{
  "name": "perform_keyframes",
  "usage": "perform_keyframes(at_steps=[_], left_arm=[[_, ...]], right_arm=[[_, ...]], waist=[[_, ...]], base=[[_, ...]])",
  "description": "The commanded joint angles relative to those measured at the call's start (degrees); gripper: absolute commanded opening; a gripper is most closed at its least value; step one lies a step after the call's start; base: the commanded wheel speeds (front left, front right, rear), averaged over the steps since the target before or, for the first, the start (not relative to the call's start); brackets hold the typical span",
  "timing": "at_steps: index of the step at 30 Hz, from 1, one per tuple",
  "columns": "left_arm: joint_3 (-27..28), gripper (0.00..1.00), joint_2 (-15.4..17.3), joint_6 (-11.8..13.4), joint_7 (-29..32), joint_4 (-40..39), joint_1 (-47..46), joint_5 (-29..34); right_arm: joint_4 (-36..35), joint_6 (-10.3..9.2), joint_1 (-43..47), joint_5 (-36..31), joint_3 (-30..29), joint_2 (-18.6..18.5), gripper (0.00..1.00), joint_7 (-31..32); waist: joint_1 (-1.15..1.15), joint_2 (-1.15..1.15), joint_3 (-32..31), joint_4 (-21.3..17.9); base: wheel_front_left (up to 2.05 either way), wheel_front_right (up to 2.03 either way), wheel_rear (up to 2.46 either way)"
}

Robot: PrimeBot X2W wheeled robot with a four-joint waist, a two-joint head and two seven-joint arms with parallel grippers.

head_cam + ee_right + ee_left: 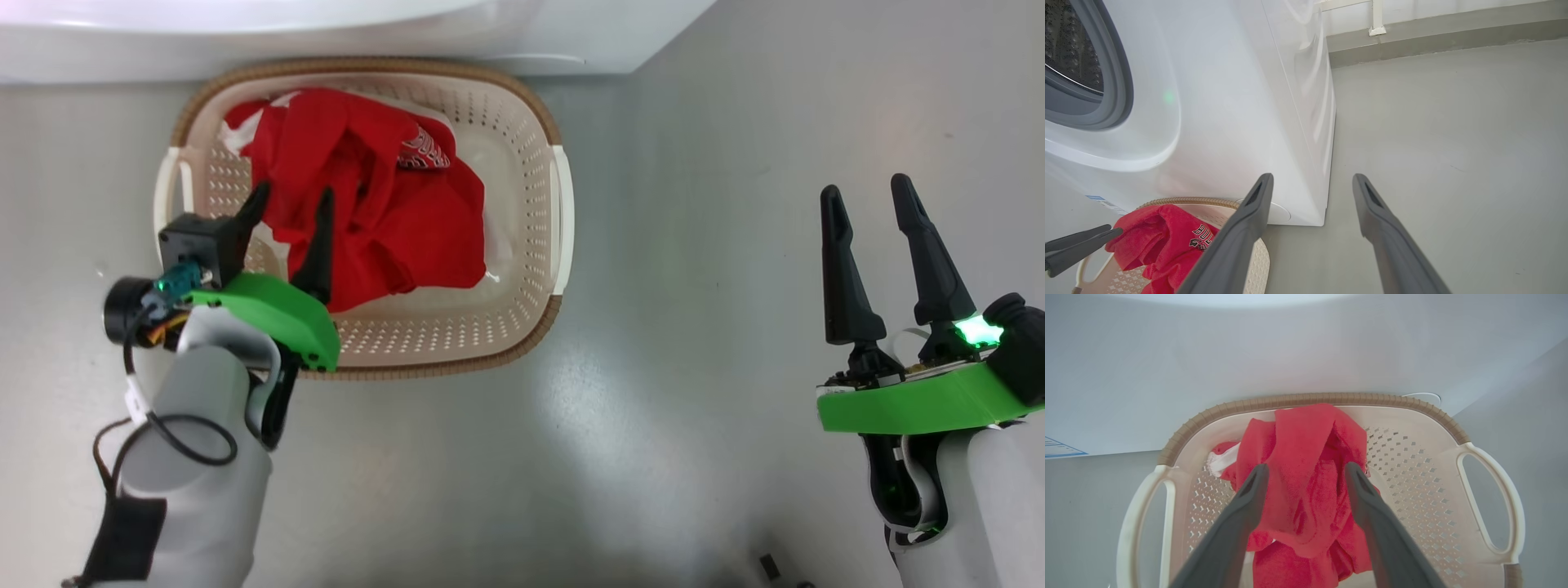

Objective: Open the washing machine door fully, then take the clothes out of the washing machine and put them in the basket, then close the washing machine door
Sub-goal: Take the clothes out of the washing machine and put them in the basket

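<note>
The basket [500, 139] stands on the floor against the washing machine [326, 33], with the red clothes [392, 212] heaped inside it. My left gripper [292, 202] hangs over the basket's left half, open, its fingers straddling the top of the heap. In the left wrist view the clothes [1306, 437] lie loose between the spread fingers [1255, 486] inside the basket [1412, 477]. My right gripper [865, 192] is open and empty over bare floor to the right. The right wrist view shows the washing machine [1229, 102] with its drum opening [1069, 49] uncovered. The washing machine door is out of view.
Grey floor [653, 367] spreads to the right of the basket and the machine. A wall base [1433, 24] runs behind the machine. A blue label [1057, 449] sits low on the machine's front. A printed red garment [1163, 232] tops the basket [1188, 201].
</note>
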Motion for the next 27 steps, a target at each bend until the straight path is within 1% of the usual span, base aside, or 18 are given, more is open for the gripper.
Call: perform_keyframes(at_steps=[1, 14, 18, 27], left_arm=[[1.5, 1.0, 1.4, -0.3, -0.3, -1.4, 2.9, -0.6], [4.8, 1.0, 0.1, -0.3, -0.3, -9.0, 10.3, -0.9], [6.0, 1.0, -0.2, -0.3, -0.3, -12.8, 13.4, -0.7], [7.3, 1.0, 0.0, -0.3, -0.3, -21.3, 18.7, 0.5]], right_arm=[[-1.0, 0.37, 1.0, -0.6, 1.2, 0.1, 1.0, -0.4], [1.3, 0.37, 2.4, -1.6, 1.4, 0.1, 1.0, -0.4], [2.0, 0.37, 3.5, -1.9, 1.3, 0.1, 1.0, -0.4], [2.6, 0.37, 5.0, -1.9, 0.8, -0.2, 1.0, -0.4]], waist=[[0.0, 0.0, -1.5, 0.5], [0.0, 0.0, -10.3, 2.1], [0.0, 0.0, -13.6, 2.5], [0.0, 0.0, -18.5, 3.0]], base=[[0.0, 0.0, 0.0], [0.0, 0.0, 0.0], [0.0, 0.0, 0.0], [0.0, 0.0, 0.0]])
